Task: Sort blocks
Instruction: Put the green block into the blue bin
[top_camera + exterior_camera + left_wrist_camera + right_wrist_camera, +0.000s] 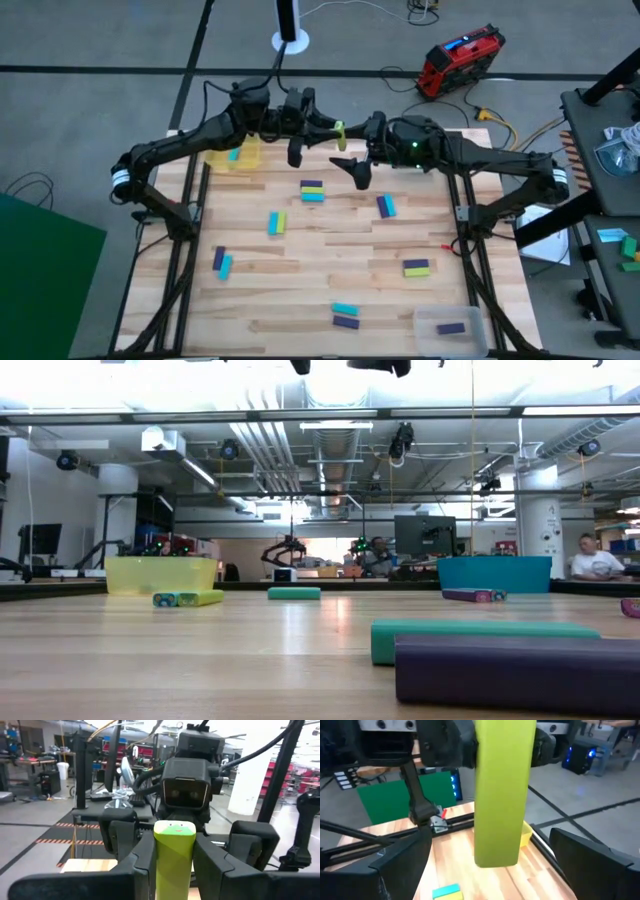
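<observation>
A yellow-green block [340, 135] hung upright above the table's far edge, pinched between the left gripper's [335, 133] fingers [135, 862]. The right gripper [352, 140] faced it from just beside, its fingers [395, 860] spread wide to either side of the block without touching it. Other blocks [312, 191] lay scattered on the table [300, 250] below, well apart from both grippers.

Three trays: one yellow [250, 160], one blue [493, 573], one clear [430, 320]; roughly fifteen small blocks [345, 309].
</observation>
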Controlling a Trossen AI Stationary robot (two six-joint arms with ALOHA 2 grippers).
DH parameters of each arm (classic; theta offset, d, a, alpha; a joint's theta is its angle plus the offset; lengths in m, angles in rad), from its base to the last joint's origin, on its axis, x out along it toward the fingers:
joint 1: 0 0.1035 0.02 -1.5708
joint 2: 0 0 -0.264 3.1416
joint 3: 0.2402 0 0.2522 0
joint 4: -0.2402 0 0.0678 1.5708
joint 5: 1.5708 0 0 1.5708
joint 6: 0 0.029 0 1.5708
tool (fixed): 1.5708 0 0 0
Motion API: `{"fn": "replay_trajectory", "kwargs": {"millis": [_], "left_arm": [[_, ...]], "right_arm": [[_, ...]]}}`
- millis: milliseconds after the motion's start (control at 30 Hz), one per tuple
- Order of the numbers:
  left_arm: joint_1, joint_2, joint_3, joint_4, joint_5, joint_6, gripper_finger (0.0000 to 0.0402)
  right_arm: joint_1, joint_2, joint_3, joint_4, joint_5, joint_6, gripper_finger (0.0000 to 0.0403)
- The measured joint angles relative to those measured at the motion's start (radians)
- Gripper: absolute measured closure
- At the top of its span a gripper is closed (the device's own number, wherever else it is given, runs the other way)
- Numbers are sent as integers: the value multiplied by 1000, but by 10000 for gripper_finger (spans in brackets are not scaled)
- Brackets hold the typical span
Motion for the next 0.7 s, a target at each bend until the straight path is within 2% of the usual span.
{"fn": "replay_trajectory", "kwargs": {"millis": [333, 700], "left_arm": [[0, -3, 0, -67, 0, 26, 332], [-7, -8, 0, -79, 4, 26, 332]], "right_arm": [[0, -4, 0, -14, -2, 38, 5], [-6, -4, 0, -13, -2, -51, 5]]}}
